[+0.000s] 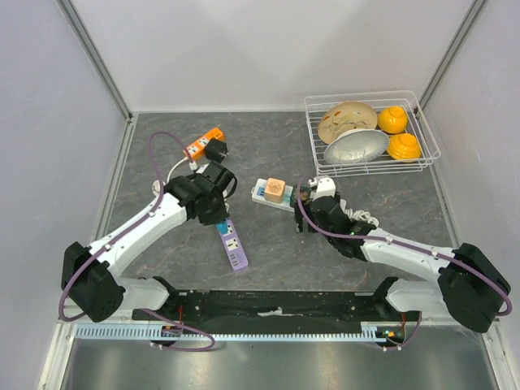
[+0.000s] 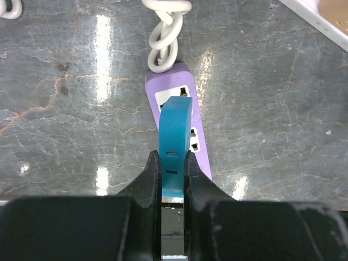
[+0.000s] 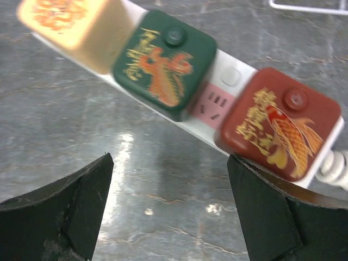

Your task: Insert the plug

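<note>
The left gripper is clamped tight on the blue plastic plug, which hangs over the purple power strip, not touching its face; the right gripper gapes wide, holding nothing, on the near side of the white power strip.

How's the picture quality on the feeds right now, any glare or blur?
Left wrist: blue plug and purple power strip sharp, glare streaks on the table. Right wrist: beige cube blurred, green cube and red cube slightly soft. Top external: even light, no harsh shadows.
</note>
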You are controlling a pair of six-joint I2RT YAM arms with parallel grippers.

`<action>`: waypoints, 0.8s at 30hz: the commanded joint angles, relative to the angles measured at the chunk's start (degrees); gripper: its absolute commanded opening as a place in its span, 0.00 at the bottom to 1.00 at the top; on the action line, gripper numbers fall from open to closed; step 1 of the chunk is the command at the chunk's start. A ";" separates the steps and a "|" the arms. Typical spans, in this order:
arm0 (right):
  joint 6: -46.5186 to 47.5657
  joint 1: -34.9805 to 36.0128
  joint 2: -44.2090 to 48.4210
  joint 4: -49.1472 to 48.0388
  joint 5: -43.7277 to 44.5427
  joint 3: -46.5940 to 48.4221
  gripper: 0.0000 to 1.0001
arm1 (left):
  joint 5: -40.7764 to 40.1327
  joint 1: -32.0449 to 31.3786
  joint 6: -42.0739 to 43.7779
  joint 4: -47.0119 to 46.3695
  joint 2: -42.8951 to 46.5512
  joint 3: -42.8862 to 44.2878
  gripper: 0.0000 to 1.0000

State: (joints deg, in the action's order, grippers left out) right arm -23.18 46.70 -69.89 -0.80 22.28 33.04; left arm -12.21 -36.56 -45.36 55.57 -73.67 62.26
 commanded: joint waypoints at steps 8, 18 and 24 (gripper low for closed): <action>1.29 -2.84 4.31 -7.63 -0.22 -4.65 0.94 | -10.82 -3.52 -13.61 1.12 -1.74 1.37 0.02; 2.17 -2.93 7.22 -9.13 -1.10 -6.40 0.94 | -10.12 -4.49 -13.17 -0.81 -4.99 1.64 0.02; 2.53 -2.84 8.01 -9.84 -1.63 -7.02 0.94 | -10.20 -4.66 -12.64 -1.78 -7.10 1.81 0.02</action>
State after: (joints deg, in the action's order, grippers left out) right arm -21.41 44.05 -63.02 -7.57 20.80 26.61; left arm -19.49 -40.80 -55.51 55.70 -79.81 62.57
